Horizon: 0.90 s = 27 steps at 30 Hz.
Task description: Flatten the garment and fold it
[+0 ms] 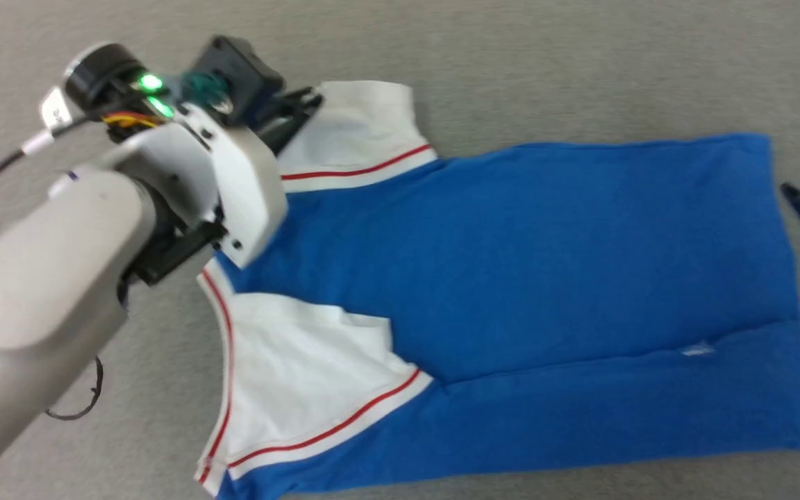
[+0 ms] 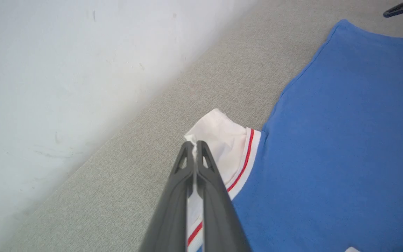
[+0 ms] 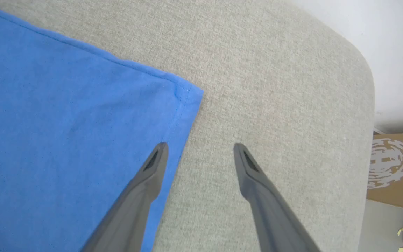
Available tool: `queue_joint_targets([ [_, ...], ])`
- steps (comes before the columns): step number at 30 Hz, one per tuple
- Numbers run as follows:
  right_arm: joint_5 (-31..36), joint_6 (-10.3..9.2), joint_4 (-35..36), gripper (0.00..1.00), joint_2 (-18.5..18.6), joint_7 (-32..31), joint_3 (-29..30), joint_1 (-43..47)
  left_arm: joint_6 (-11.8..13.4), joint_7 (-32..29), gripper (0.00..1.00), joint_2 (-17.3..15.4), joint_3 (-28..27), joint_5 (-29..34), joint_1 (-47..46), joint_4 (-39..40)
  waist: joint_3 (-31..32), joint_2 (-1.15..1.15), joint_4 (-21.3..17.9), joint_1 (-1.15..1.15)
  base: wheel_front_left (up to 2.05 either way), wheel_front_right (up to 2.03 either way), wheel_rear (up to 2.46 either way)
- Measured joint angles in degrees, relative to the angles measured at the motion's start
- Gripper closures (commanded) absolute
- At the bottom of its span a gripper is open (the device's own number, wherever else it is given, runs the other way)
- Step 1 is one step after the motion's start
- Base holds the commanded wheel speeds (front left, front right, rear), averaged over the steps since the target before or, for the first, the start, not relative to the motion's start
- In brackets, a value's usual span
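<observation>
garment (image 1: 525, 278) on fabric surface (image 1: 580, 69), left gripper (image 2: 195, 143) at sleeve (image 1: 358, 132), right gripper (image 3: 200, 146) at hem (image 1: 789, 278)

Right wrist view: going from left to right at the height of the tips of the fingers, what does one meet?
garment → first finger → grey surface → second finger → grey surface again → cardboard box

No legible text, apparently
</observation>
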<state>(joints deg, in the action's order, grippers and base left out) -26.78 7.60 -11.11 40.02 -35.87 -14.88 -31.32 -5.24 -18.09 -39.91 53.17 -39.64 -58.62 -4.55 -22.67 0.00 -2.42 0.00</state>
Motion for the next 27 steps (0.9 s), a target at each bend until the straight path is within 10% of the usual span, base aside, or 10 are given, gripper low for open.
queue_joint_targets([
  [15, -1.4, -0.13, -16.2, 0.0, 4.2, 0.1, -13.5, -11.9, 3.8, 2.1, 1.0, 1.6, 1.7, 1.9, 2.8, 9.0, -2.7, 0.0, 8.6, 0.0, 0.0, 0.0, 0.0],
  [16, -2.1, -0.18, -16.5, 0.61, 4.7, 0.1, -14.5, -12.2, 3.8, 2.4, 1.0, 1.8, 1.7, 1.9, 3.2, 8.8, -2.9, 0.0, 8.9, 0.0, 0.0, 0.0, 0.0],
  [17, -2.7, -0.24, -16.8, 1.0, 5.2, 0.3, -15.4, -12.5, 3.9, 2.8, 1.0, 1.9, 1.8, 1.9, 3.6, 8.6, -3.0, 0.0, 9.1, -0.01, 0.0, 0.0, 0.0],
  [27, -3.0, -0.07, -24.3, 1.0, 1.8, 12.9, -17.6, -12.8, 8.1, 9.8, 1.0, 2.0, 0.0, 0.1, 10.2, 4.4, 0.4, 0.0, 8.8, 0.01, 0.0, 0.0, 0.0],
])
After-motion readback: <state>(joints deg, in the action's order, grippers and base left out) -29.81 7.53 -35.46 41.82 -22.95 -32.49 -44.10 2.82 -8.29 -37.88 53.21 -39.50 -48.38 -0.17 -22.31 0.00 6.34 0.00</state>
